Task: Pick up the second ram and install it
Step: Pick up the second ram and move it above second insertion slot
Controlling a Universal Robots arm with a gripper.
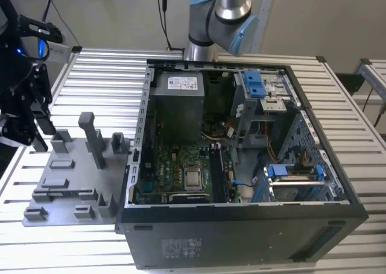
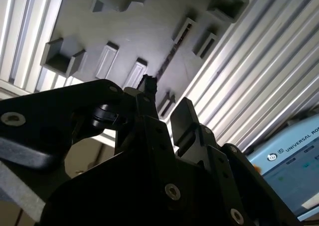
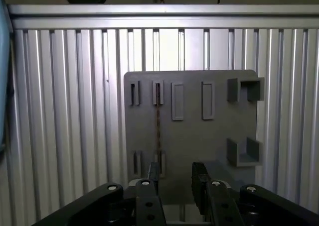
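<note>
My jaws are open and hold nothing. I hang over the flat grey plastic holder plate [image 3: 199, 136] on the ribbed metal bench [image 3: 65, 111]. The thin, dark, long second ram [image 3: 158, 121] stands on its edge in small slots in that plate. I think the slots stop it tipping and leave its sides free to pinch. It lines up with one of my fingers [image 3: 153, 178], not with the gap.

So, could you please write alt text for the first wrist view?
The open gripper hovers over a grey holder plate on a slatted metal table. The second ram stands on edge in the plate's slots.
</note>
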